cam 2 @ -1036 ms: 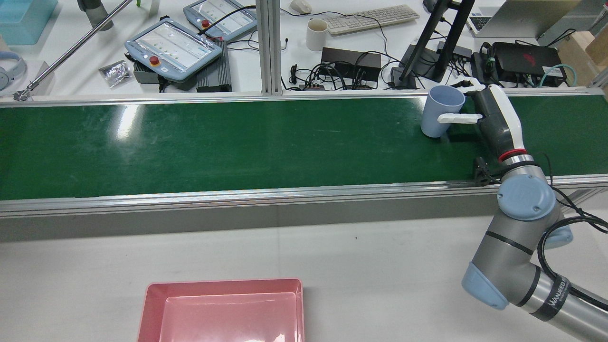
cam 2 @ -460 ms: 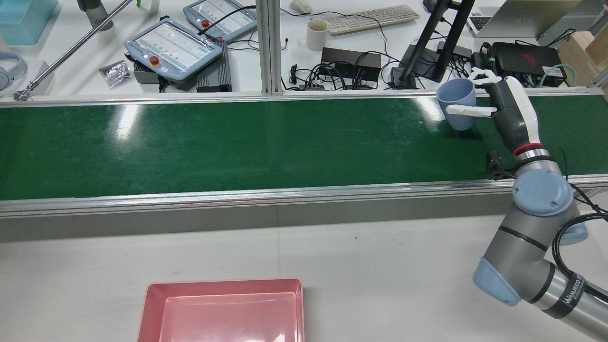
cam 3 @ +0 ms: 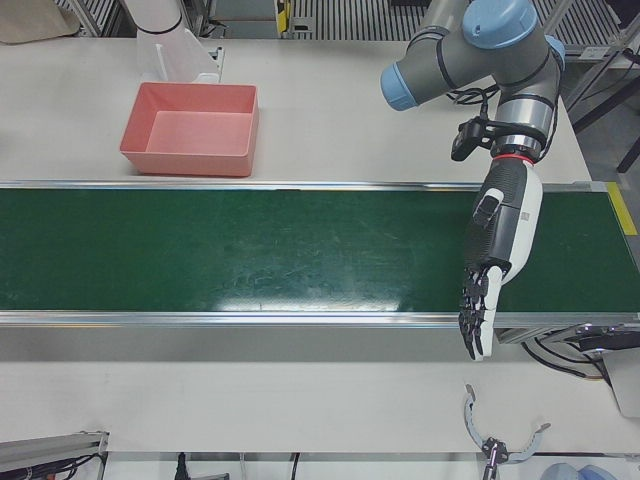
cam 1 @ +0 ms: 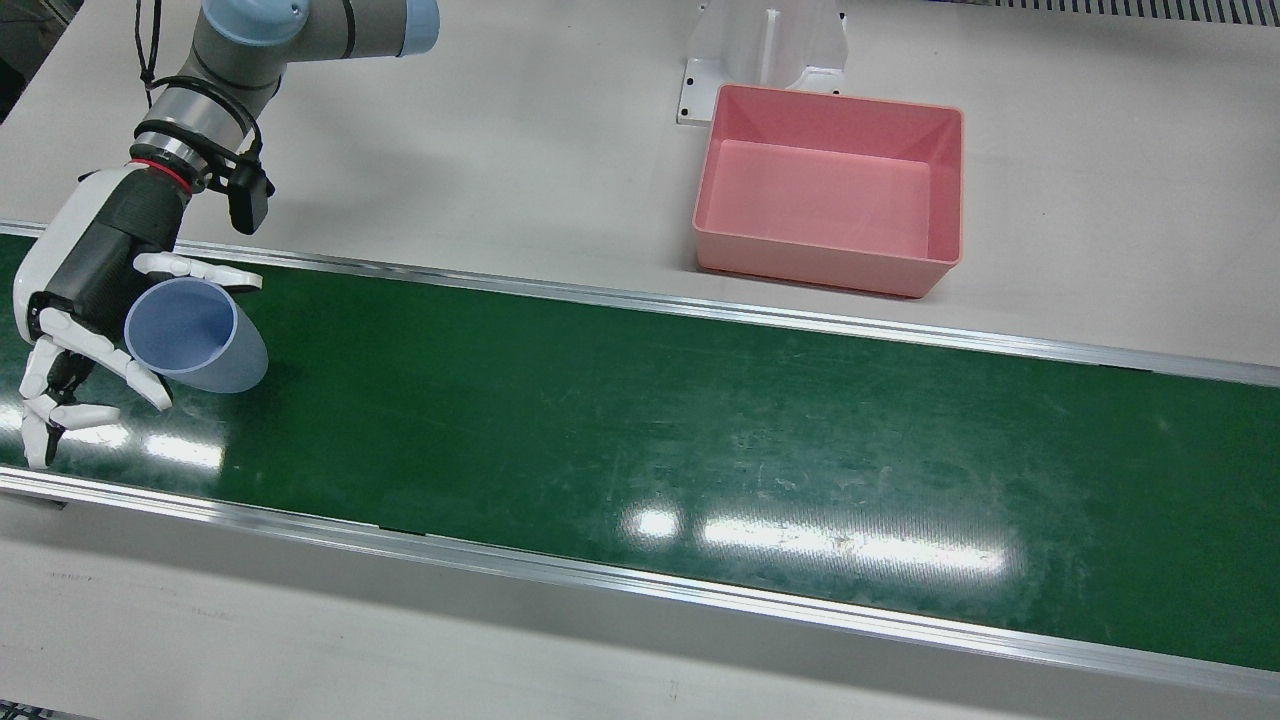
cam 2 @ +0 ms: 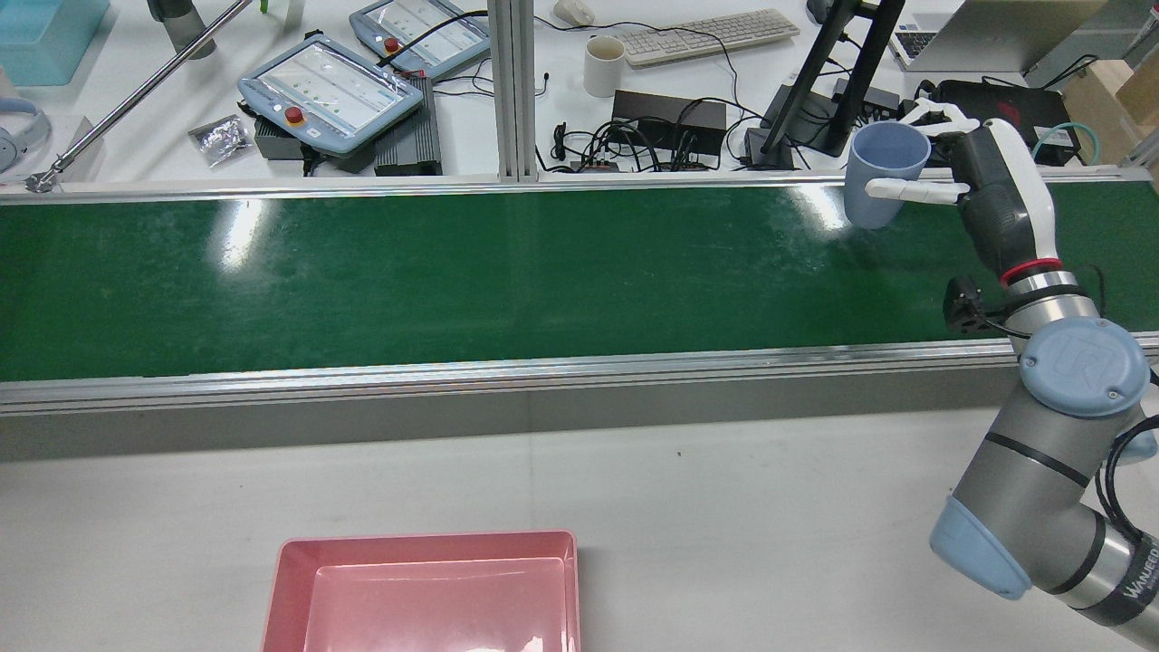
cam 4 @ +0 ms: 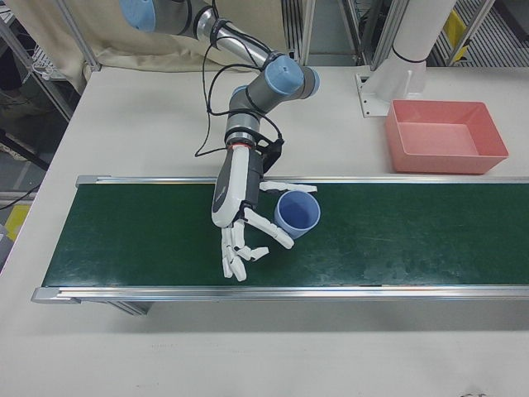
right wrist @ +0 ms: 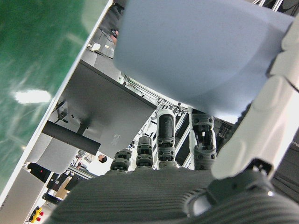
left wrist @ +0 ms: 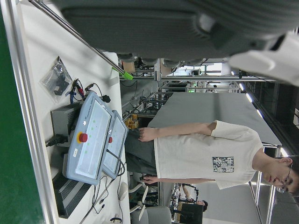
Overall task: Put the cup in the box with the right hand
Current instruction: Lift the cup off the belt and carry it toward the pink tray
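My right hand (cam 2: 996, 204) is shut on a light blue cup (cam 2: 883, 177) and holds it clear of the green belt (cam 2: 453, 272), near the belt's far edge at the right. In the front view the hand (cam 1: 80, 290) is at the far left, with the cup (cam 1: 195, 340) tilted, mouth toward the camera. The cup (cam 4: 297, 215) and hand (cam 4: 235, 207) also show in the right-front view, and the cup (right wrist: 201, 56) fills the right hand view. The empty pink box (cam 1: 830, 255) sits on the white table beside the belt; it also shows in the rear view (cam 2: 290, 580). My left hand (cam 3: 490, 260) hangs open over the belt, empty.
A white pedestal (cam 1: 765, 50) stands just behind the box. Beyond the belt's far rail is a desk with teach pendants (cam 2: 330, 91), a white mug (cam 2: 604, 65), a keyboard (cam 2: 711, 36) and a monitor stand (cam 2: 828, 100) close to the held cup.
My right hand has lifted the cup off the belt and carried it up and to the right in the rear view, toward the belt's far edge.
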Action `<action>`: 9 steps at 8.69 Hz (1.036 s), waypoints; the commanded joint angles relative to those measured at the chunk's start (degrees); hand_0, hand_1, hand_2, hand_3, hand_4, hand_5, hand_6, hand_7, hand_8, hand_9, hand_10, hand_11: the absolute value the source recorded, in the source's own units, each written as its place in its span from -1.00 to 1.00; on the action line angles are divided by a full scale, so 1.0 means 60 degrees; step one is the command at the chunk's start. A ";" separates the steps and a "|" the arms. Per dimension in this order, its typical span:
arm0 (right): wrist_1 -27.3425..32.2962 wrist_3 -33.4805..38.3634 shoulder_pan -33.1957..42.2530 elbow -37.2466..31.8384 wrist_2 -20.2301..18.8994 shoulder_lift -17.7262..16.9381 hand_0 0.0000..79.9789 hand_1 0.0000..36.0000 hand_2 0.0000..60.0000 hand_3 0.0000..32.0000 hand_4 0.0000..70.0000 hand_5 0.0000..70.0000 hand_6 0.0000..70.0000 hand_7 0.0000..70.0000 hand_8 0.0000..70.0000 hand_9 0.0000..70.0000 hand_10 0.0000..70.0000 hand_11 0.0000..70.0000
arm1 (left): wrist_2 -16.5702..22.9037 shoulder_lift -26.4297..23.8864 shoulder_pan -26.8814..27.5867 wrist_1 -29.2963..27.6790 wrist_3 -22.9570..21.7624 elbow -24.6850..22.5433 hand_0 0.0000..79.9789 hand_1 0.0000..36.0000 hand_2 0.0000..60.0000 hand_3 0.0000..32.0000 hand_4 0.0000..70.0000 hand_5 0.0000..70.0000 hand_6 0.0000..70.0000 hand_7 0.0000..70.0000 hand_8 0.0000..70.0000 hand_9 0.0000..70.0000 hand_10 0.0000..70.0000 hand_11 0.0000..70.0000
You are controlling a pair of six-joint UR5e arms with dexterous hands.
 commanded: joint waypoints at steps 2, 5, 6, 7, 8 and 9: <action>0.0019 -0.1390 -0.1074 0.3184 -0.0984 -0.0088 0.19 0.04 0.77 -1.00 1.00 -0.97 -0.42 1.00 -0.49 0.14 -0.71 -0.60 | 0.0000 0.0000 -0.0012 0.0000 0.0000 0.0000 -1.00 -1.00 -1.00 -1.00 -1.00 -1.00 -1.00 -1.00 -1.00 -1.00 -1.00 -1.00; 0.0077 -0.3590 -0.3236 0.4482 -0.1402 0.0496 0.14 -0.29 0.66 -1.00 1.00 -0.89 -0.08 1.00 0.16 0.87 -0.07 0.29 | 0.0000 0.0000 -0.0012 0.0000 0.0000 0.0000 -1.00 -1.00 -1.00 -1.00 -1.00 -1.00 -1.00 -1.00 -1.00 -1.00 -1.00 -1.00; 0.0121 -0.4567 -0.4086 0.4452 -0.1329 0.0920 0.11 -0.40 0.56 -1.00 1.00 -0.88 -0.03 1.00 0.24 0.98 0.06 0.45 | 0.0000 0.0000 0.0002 0.0000 0.0000 0.0000 -1.00 -1.00 -1.00 -1.00 -1.00 -1.00 -1.00 -1.00 -1.00 -1.00 -1.00 -1.00; 0.0353 -0.5505 -0.5037 0.4336 -0.1285 0.1228 0.09 -0.45 0.54 -1.00 1.00 -0.87 0.01 1.00 0.30 1.00 0.15 0.57 | 0.0000 0.0000 -0.0012 0.0000 0.0000 0.0000 -1.00 -1.00 -1.00 -1.00 -1.00 -1.00 -1.00 -1.00 -1.00 -1.00 -1.00 -1.00; 0.1255 -0.6297 -0.5612 0.3856 -0.1241 0.1232 0.08 -0.48 0.52 -1.00 1.00 -0.87 0.01 1.00 0.31 1.00 0.17 0.60 | 0.0000 0.0000 0.0002 0.0000 0.0000 0.0000 -1.00 -1.00 -1.00 -1.00 -1.00 -1.00 -1.00 -1.00 -1.00 -1.00 -1.00 -1.00; 0.2062 -0.6494 -0.6024 0.3010 -0.1226 0.1275 0.07 -0.49 0.50 -1.00 1.00 -0.87 -0.01 1.00 0.29 1.00 0.17 0.60 | 0.0000 0.0000 0.0003 0.0000 0.0000 0.0000 -1.00 -1.00 -1.00 -1.00 -1.00 -1.00 -1.00 -1.00 -1.00 -1.00 -1.00 -1.00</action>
